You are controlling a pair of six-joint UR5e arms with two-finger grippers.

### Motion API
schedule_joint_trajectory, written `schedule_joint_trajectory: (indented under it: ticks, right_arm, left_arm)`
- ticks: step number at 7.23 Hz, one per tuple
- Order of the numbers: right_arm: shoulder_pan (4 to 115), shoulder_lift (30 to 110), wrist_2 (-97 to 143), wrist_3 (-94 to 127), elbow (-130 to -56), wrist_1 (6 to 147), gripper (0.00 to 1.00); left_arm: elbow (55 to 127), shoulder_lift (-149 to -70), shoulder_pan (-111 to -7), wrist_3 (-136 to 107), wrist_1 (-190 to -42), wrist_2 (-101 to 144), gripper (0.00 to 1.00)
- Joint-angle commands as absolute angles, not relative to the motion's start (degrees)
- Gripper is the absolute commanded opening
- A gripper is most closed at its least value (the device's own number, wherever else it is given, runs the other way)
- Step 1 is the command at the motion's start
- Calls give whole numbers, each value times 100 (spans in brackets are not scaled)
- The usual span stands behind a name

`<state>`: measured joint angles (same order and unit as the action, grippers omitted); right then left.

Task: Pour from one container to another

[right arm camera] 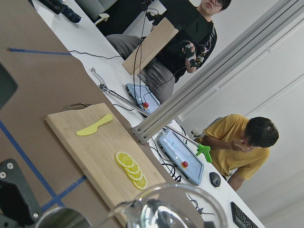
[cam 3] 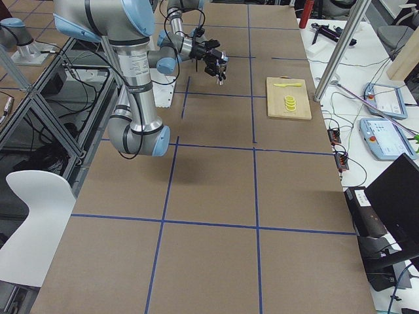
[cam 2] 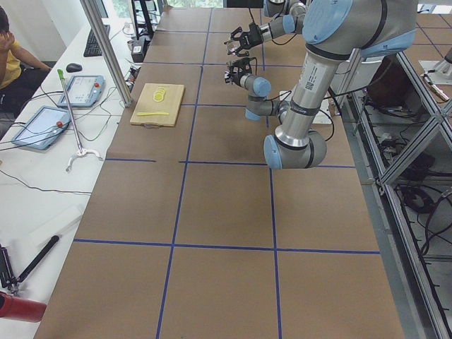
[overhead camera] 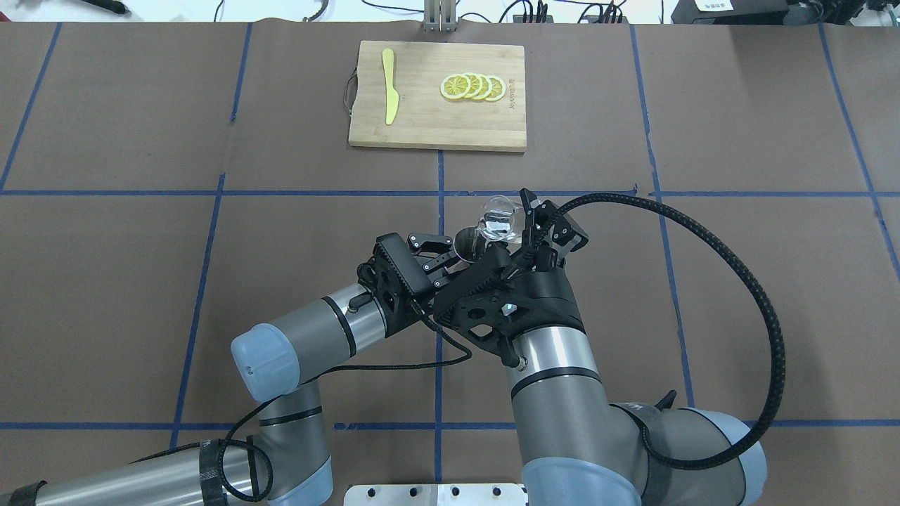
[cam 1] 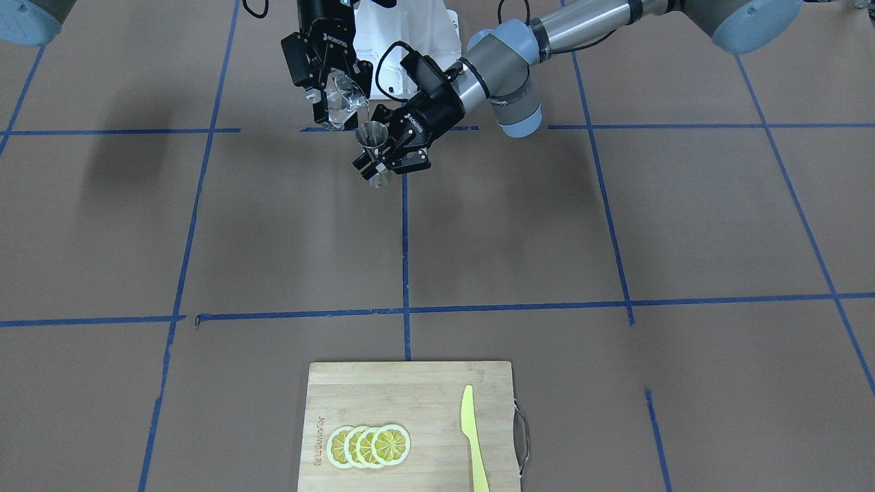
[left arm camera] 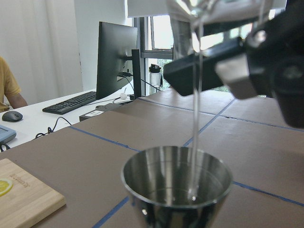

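In the front-facing view the right gripper is closed around the tilted glass tumbler. The left gripper clamps the jigger at its waist. Both are held above the bench, near the robot's edge. The overhead view shows the cutting board well apart at the far edge, with bare bench between. Only the left wrist view shows a thin stream falling into the jigger's cup.

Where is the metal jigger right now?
Front-facing view, top centre: the jigger is raised in the left gripper, directly under the lip of the tilted glass tumbler held by the right gripper.
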<state>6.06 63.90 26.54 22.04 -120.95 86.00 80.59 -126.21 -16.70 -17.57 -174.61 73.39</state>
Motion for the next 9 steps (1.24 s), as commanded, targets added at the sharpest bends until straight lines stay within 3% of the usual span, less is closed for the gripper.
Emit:
schedule_joint_trajectory:
  ticks: [1,9]
  right_arm:
    - [606,6390,2610,2057,-12094,8665,0]
    - [615,6390,2452,1292,-12155,8930,0]
  left_arm:
    - [8060,-12621,-1670,-1758,-17455,7339,0]
    - [8068,-12621,-1670,-1775,-17455,7339,0]
